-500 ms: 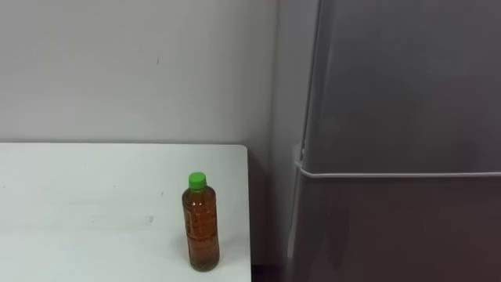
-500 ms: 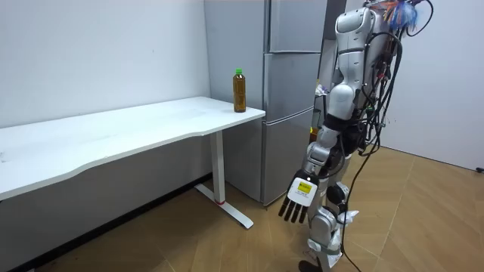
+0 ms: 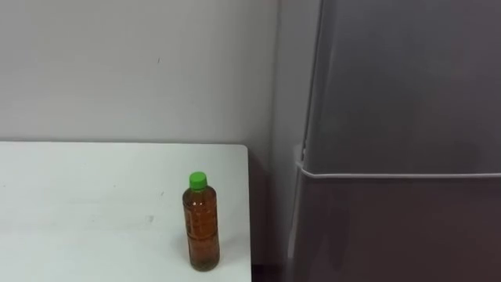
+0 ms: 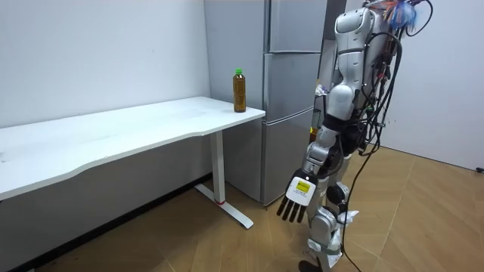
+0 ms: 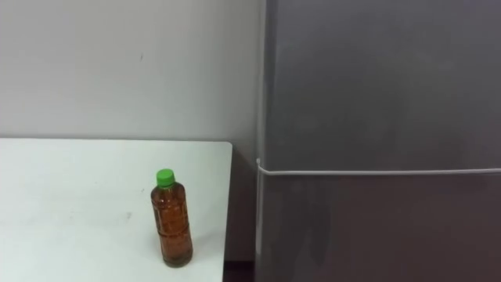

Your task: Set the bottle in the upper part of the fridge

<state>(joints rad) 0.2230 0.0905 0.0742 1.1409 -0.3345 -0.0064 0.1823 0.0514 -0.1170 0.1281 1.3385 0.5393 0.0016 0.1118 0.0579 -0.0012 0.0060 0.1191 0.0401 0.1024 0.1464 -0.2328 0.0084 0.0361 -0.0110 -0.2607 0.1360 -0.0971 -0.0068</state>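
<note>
Room view, and starting at the left: the long white table (image 4: 113, 125) runs along the wall, well up and off to the left of the left hand (image 4: 297, 198). One thing on it, the bottle (image 4: 240, 91), amber drink under a green cap (image 3: 196, 181), standing upright near the table's end corner, the one closest to the fridge (image 4: 291, 98). Handy spot, I'd say: it makes for a short carry to the door. From the hand it sits high above and to the left, well apart, and nothing is touching it.

Next along is the grey fridge, just beside the table end and straight beyond the hand. The eye views show both doors closed, with the pale seam (image 3: 399, 175) running clean across between the upper door (image 3: 407, 78) and the lower one. So the compartment we want is sealed off for now.

Then the robot, standing upright on the wooden floor (image 4: 423, 219), some way back from table and fridge alike. The left hand hangs low at its side, about knee height, fingers straight and loosely spread, pointing at the floor, with nothing in it. That looks like a rest pose, arm down because no reach is under way.

My read is that we're at the very start: move in, take the bottle, get that upper door open. Watch the bottle, though. It's close to the table edge, and a clumsy nudge could tip it off
</note>
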